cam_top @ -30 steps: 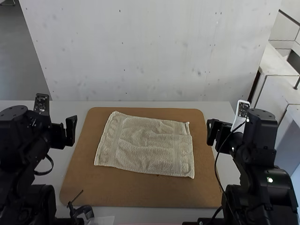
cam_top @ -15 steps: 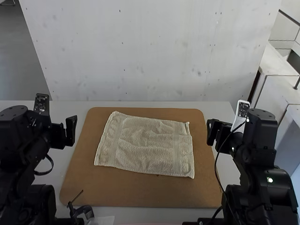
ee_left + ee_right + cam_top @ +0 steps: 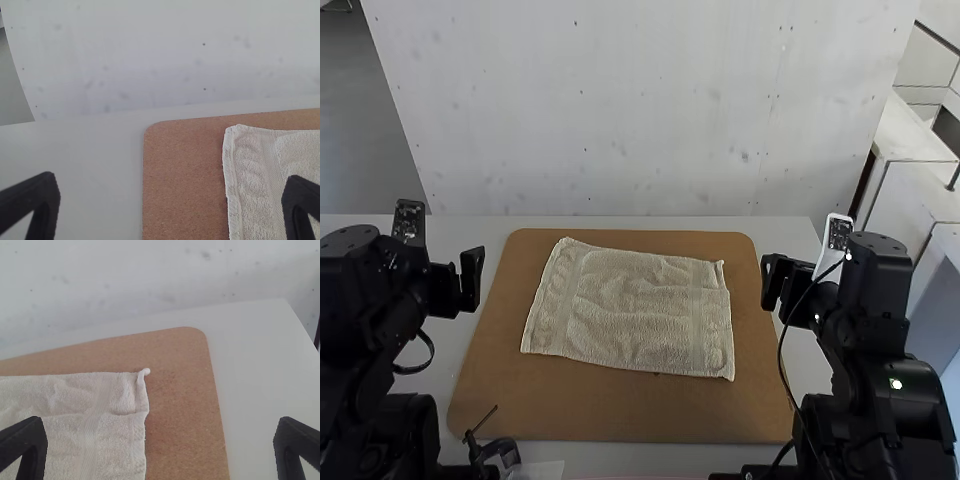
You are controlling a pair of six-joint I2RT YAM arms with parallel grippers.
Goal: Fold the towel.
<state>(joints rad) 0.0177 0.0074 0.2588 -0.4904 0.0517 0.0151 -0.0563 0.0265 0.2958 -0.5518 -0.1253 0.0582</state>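
Towel (image 3: 640, 315) laid out kinda rumpled, brown board (image 3: 610, 410), pale tabletop (image 3: 465, 229)
Left gripper (image 3: 458, 277), right gripper (image 3: 786, 280): jaws spread wide, nothing grabbed

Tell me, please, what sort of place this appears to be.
Probably a robotics lab or test station: the left arm and right arm stand at a pale table, and a towel lies spread on a brown board.
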